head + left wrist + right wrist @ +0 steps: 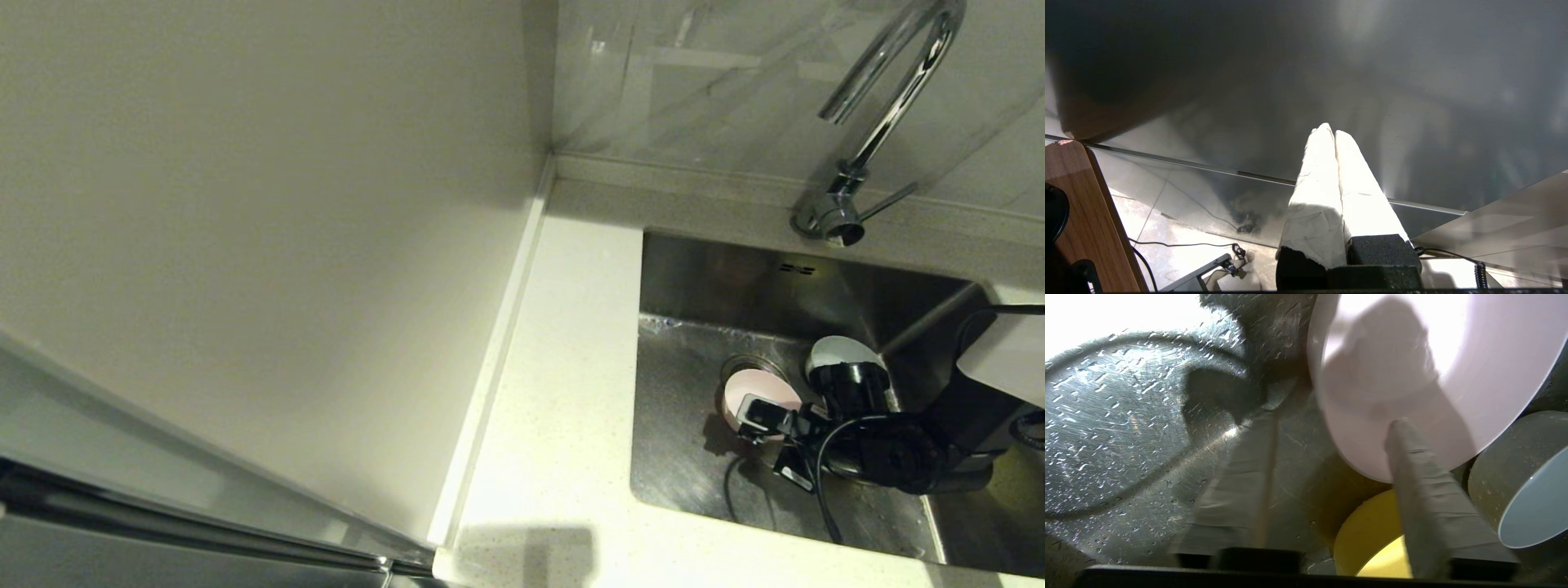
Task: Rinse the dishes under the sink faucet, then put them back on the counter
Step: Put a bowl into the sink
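**Right gripper standing open at the pink bowl, down in the sink**

You are working with the right gripper (771, 441) low inside the sink (678, 457), just beside the drain strainer. Its fingers are standing apart: in the right wrist view one finger (1425, 490) is lying against the pink bowl (1412, 375), and the other is spread clear over the wet steel, so nothing is clamped. The pink bowl is standing upright over the drain strainer (744, 365), the blue-grey bowl (837, 351) is sitting just beside it toward the faucet, and the yellow-green bowl (1372, 535) is lying close under the gripper. All three dishes are in the basin; none is on the counter (555, 392). The faucet (882, 122) is standing behind the sink, and I cannot tell whether water is running.

The left gripper (1334, 136) is parked away from the counter, fingers pressed together on nothing.

Watch these risks, in my judgement:
- The basin is beaded with water, so the upright pink bowl may be sliding or tipping if the finger nudges it.
- The three bowls are crowding each other; closing now may be pinching two rims together or knocking the yellow-green one.
- A wet rim gripped shallowly may be slipping on the lift to the counter.
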{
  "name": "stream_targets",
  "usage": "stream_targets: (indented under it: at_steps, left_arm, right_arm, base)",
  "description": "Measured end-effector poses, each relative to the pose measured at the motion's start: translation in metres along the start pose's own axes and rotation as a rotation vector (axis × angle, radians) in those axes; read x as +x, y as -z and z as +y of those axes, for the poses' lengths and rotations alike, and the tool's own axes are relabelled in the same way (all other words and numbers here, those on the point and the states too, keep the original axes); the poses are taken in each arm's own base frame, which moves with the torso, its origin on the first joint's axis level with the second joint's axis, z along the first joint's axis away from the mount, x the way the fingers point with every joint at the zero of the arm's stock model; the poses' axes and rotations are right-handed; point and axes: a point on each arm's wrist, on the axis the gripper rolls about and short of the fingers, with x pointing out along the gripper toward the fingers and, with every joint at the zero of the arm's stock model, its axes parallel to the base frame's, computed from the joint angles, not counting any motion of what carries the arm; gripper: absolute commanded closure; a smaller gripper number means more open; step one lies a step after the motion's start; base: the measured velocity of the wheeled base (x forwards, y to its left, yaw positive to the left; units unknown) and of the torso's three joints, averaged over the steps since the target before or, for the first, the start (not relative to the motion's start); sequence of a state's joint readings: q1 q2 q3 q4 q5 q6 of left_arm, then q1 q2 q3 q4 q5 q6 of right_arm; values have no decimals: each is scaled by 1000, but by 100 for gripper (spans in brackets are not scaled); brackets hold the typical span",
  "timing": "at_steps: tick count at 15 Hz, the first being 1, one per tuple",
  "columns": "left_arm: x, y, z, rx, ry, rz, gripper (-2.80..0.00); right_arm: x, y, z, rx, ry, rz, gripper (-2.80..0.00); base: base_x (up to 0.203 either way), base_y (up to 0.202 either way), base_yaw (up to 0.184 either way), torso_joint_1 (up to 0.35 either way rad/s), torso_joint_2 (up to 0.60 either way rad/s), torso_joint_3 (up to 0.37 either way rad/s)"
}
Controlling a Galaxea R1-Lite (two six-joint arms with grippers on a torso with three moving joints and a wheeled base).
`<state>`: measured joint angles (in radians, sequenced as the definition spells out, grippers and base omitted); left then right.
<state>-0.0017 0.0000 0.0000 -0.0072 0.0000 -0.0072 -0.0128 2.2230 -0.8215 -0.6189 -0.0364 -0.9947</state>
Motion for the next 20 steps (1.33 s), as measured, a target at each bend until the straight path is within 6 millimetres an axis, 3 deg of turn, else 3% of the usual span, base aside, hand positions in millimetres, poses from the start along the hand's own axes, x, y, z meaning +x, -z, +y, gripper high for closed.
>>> stream_targets:
  at_steps: [3, 5, 10, 11, 14, 16, 18, 20]
  left_arm:
    - [0, 0, 0, 0, 0, 0, 0]
    - [0, 0, 0, 0, 0, 0, 0]
    - [0, 0, 0, 0, 0, 0, 0]
    - [0, 0, 0, 0, 0, 0, 0]
    - [0, 0, 0, 1, 0, 0, 0]
    - [0, 0, 0, 0, 0, 0, 0]
    - [0, 0, 0, 0, 0, 0, 0]
    - [0, 0, 0, 0, 0, 0, 0]
  right_arm:
    - [-16, -5, -12, 23, 40, -23, -280]
    - [-42, -10, -27, 93, 81, -46, -280]
    - [-146, -16, -49, 523, 123, -104, -280]
    - [-170, -15, -51, 615, 122, -107, 0]
    - [-240, -3, -45, 780, 92, -44, 0]
    - [-274, 9, -29, 800, 56, 21, 0]
    - [-288, 18, -18, 806, 43, 48, 0]
    - [-288, 21, -23, 836, 40, 45, 0]
  base:
    - [0, 0, 0, 0, 0, 0]
    - [0, 0, 0, 0, 0, 0]
    - [0, 0, 0, 0, 0, 0]
    - [0, 0, 0, 0, 0, 0]
    - [0, 0, 0, 0, 0, 0]
    - [0, 0, 0, 0, 0, 0]
    - [0, 0, 0, 0, 0, 0]
    - [0, 0, 0, 0, 0, 0]
